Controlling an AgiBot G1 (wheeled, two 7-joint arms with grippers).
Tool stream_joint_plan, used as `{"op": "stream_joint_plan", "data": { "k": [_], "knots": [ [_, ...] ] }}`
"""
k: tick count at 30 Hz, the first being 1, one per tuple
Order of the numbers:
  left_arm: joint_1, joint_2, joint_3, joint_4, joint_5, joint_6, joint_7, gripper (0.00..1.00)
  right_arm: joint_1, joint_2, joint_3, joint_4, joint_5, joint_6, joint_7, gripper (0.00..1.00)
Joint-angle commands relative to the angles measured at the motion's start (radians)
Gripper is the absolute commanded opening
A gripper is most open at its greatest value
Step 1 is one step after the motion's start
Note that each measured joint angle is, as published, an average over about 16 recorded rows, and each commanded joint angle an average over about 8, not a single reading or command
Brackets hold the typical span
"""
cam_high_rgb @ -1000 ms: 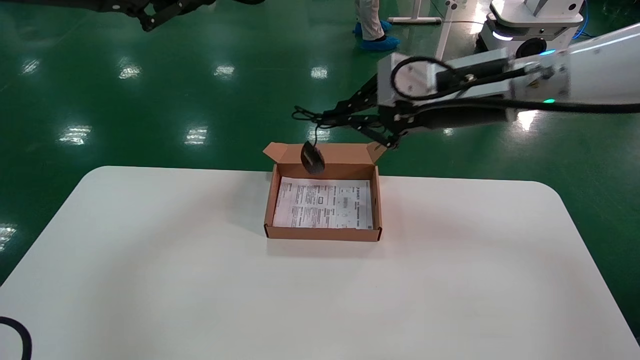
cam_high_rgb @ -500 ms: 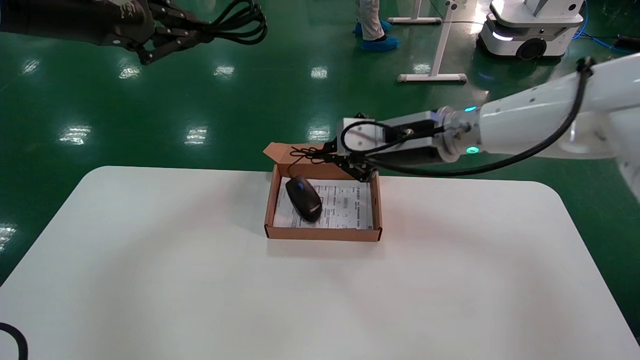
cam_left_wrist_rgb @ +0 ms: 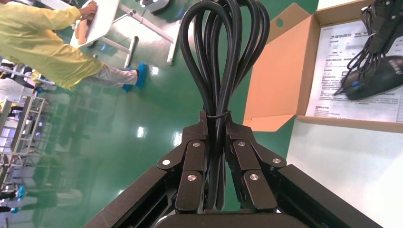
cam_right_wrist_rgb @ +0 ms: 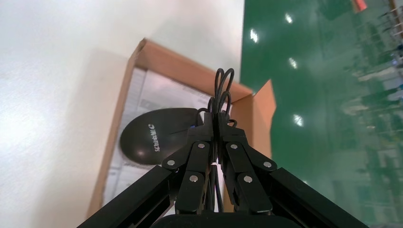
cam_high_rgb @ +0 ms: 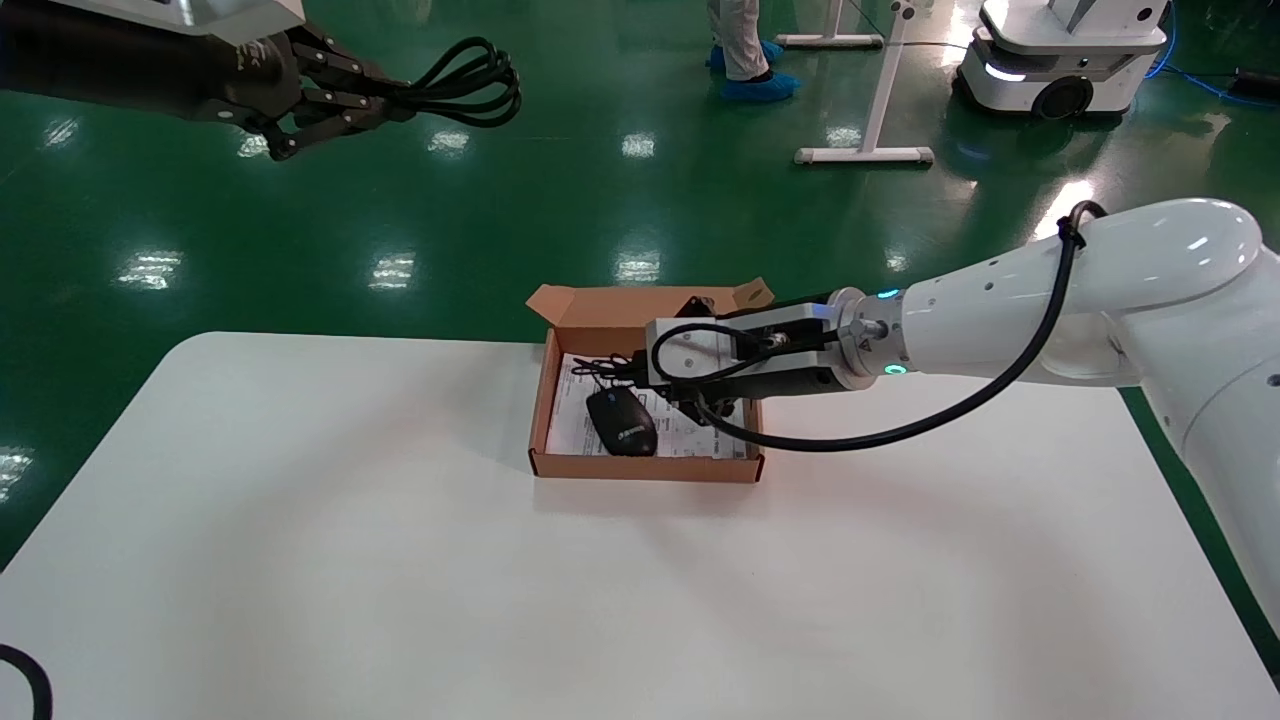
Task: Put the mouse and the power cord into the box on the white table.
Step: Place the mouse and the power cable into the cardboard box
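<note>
Lowered since the earlier frame, the right gripper (cam_high_rgb: 628, 368) is just above the box (cam_high_rgb: 543, 400), clamped on the mouse's thin cable.
Smooth black oval mouse (cam_high_rgb: 621, 422) rests on the printed sheet (cam_high_rgb: 690, 432); the left gripper (cam_high_rgb: 345, 100), raised beyond the tabletop (cam_high_rgb: 400, 560), grips the looped power cord (cam_high_rgb: 465, 82).

Boxes: one, the brown cardboard box (cam_high_rgb: 645, 467), lid flap open
Mice: one, the black mouse (cam_high_rgb: 621, 422), lying in that box
Power cords: one, the looped power cord (cam_high_rgb: 465, 85)
Paper sheets: one, the printed sheet (cam_high_rgb: 690, 432), under the mouse
Tables: two, the white table (cam_high_rgb: 400, 580) and another white one in the background
Grippers: two, the left gripper (cam_high_rgb: 385, 100) and the right gripper (cam_high_rgb: 625, 368)
Other wheeled robots on the green floor: one, a white mobile robot (cam_high_rgb: 1065, 50)
</note>
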Motion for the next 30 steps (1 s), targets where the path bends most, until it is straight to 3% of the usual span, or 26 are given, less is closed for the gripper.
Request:
{"op": "stream_joint_plan", "data": {
  "k": [1, 17, 23, 30],
  "knots": [
    [0.001, 0.004, 0.001, 0.005, 0.002, 0.000, -0.001, 0.00, -0.006, 0.001, -0.008, 0.009, -0.002, -0.001, 0.012, 1.00],
    [0.097, 0.068, 0.026, 0.040, 0.029, 0.096, 0.021, 0.00, 0.021, 0.024, -0.035, 0.010, 0.013, 0.002, 0.041, 1.00],
    [0.168, 0.138, 0.017, 0.051, 0.014, 0.060, 0.038, 0.00, 0.100, 0.122, -0.015, -0.045, 0.040, -0.073, 0.044, 1.00],
    [0.264, 0.253, -0.004, 0.048, -0.016, -0.118, 0.049, 0.00, 0.162, 0.251, -0.006, -0.103, 0.052, -0.187, 0.023, 1.00]
  ]
}}
